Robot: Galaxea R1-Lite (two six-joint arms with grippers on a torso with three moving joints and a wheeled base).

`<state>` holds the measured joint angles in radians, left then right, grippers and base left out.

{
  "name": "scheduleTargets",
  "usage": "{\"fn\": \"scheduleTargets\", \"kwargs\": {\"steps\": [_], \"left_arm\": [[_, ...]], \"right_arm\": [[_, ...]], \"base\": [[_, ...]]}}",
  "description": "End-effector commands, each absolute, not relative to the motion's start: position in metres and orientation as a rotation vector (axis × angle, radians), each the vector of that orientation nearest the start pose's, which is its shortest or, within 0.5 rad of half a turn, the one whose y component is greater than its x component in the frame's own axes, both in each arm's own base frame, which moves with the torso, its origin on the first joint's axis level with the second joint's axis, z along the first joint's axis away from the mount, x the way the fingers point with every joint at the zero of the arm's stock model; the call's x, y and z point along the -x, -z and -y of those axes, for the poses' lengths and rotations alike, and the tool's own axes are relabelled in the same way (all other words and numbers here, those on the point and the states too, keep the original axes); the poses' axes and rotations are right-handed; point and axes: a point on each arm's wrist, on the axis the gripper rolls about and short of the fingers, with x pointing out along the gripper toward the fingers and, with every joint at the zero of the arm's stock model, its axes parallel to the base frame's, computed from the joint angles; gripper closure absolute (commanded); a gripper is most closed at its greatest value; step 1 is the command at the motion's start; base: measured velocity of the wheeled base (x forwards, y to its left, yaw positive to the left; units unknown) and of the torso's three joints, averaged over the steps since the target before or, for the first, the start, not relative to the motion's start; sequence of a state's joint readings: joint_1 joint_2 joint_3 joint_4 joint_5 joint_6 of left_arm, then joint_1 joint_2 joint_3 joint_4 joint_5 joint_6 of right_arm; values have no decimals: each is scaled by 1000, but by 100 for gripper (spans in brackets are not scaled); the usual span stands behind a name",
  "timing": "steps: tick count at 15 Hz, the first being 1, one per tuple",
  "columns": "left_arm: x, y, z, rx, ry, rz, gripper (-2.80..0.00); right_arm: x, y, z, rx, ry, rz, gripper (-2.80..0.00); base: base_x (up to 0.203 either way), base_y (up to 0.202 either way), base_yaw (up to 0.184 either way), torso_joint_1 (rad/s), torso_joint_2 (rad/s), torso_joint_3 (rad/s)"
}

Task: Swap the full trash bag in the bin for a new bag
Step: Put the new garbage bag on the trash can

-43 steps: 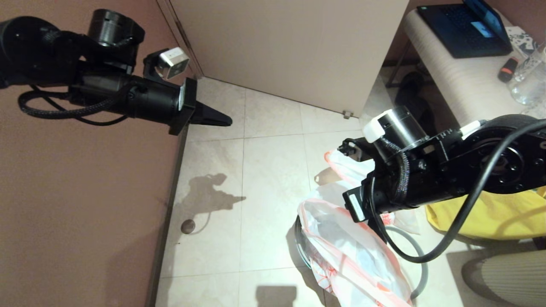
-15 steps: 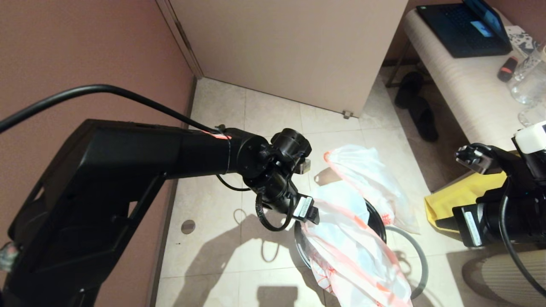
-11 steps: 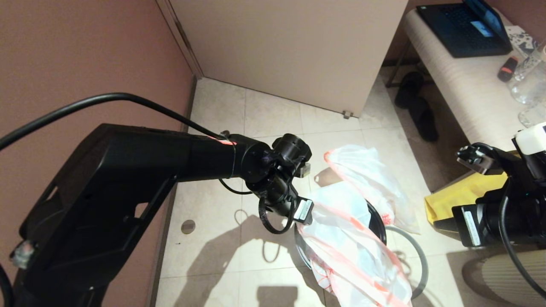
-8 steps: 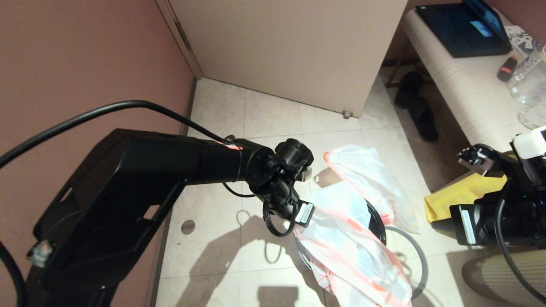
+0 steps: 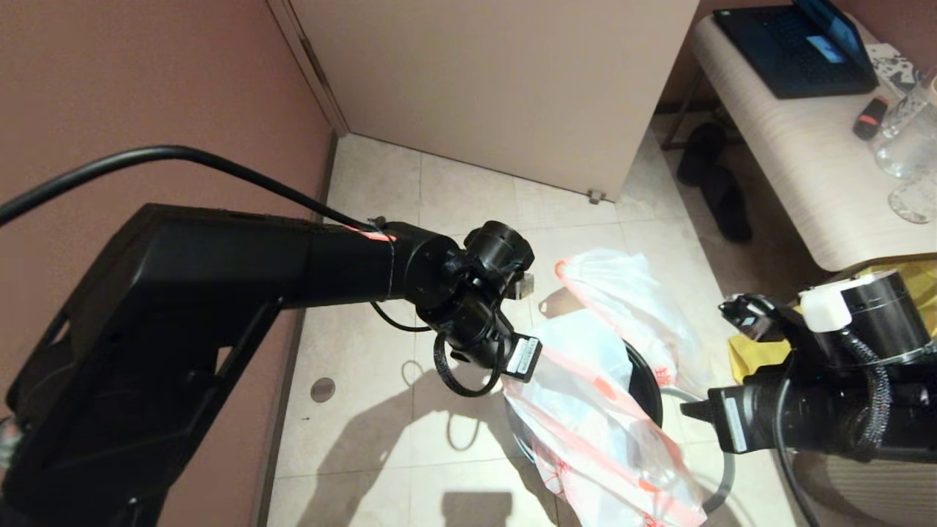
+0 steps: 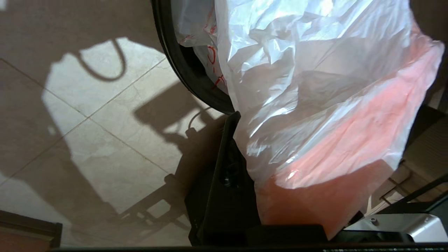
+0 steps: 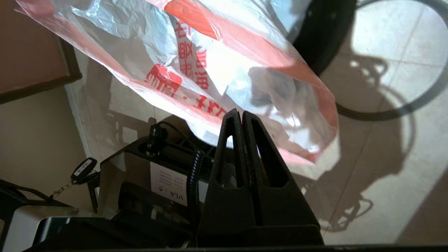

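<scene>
Far left of the head view: plain wall, tiled floor [image 5: 461, 197], a small round drain cover [image 5: 322, 389].

Left arm is reached across the floor toward the bin. The left gripper [image 5: 528, 366] is set at the near-left rim, its jaws pinched on a fold of the bag's pink-banded edge; in the left wrist view one finger [image 6: 227, 168] is seen pressed against the film, the other hidden behind it. The grip at the edge is judged to be meant for holding the mouth open or drawing it over the rim.

Centre: the bin [image 5: 644, 380], black and round, is stood on the floor. A thin white bag [image 5: 593, 432] with red print is draped in and over it, sagging toward the camera; by the large red characters it is taken for the new bag, though not certainly. The grey hoop [image 5: 721, 468] is left on the floor beside the bin, presumably to be fitted last.

Right: the right gripper [image 7: 241, 117] is held shut and empty, near the bag's hanging side. A yellow tote [image 5: 754, 348] is seen behind it.
</scene>
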<state>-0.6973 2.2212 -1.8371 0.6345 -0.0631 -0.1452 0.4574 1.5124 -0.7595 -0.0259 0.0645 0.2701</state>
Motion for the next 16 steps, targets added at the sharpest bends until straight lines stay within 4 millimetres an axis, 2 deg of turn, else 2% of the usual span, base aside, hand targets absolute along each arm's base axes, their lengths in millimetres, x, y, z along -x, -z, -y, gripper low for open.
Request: {"fn": "scheduleTargets", "kwargs": {"steps": [1, 3, 5, 6, 10, 12, 14, 16], "left_arm": [[-317, -180, 266, -170, 623, -990, 0], [-315, -187, 262, -150, 633, -983, 0], [-316, -186, 261, -147, 632, -988, 0], [-316, -185, 261, -148, 631, -990, 0], [-315, -187, 260, -147, 631, -987, 0], [-315, -187, 261, -148, 632, -987, 0], [-317, -187, 258, -145, 622, -985, 0], [-317, -190, 256, -141, 620, -979, 0]], "right_arm": [[-222, -141, -126, -61, -391, -788, 0], [-225, -135, -131, -33, -351, -772, 0], [-227, -135, -130, 14, -306, -734, 0], [-229, -133, -129, 42, -264, -716, -280], [-221, -116, -130, 100, -268, -649, -280], [-227, -98, -135, 161, -281, -681, -280], [-237, -91, -139, 154, -286, -631, -280], [-233, -84, -132, 208, -303, -621, -280]], "base": [[0, 0, 0, 0, 0, 0], [0, 0, 0, 0, 0, 0], [0, 0, 0, 0, 0, 0], [0, 0, 0, 0, 0, 0], [0, 0, 0, 0, 0, 0], [0, 0, 0, 0, 0, 0], [0, 0, 0, 0, 0, 0], [0, 0, 0, 0, 0, 0]]}}
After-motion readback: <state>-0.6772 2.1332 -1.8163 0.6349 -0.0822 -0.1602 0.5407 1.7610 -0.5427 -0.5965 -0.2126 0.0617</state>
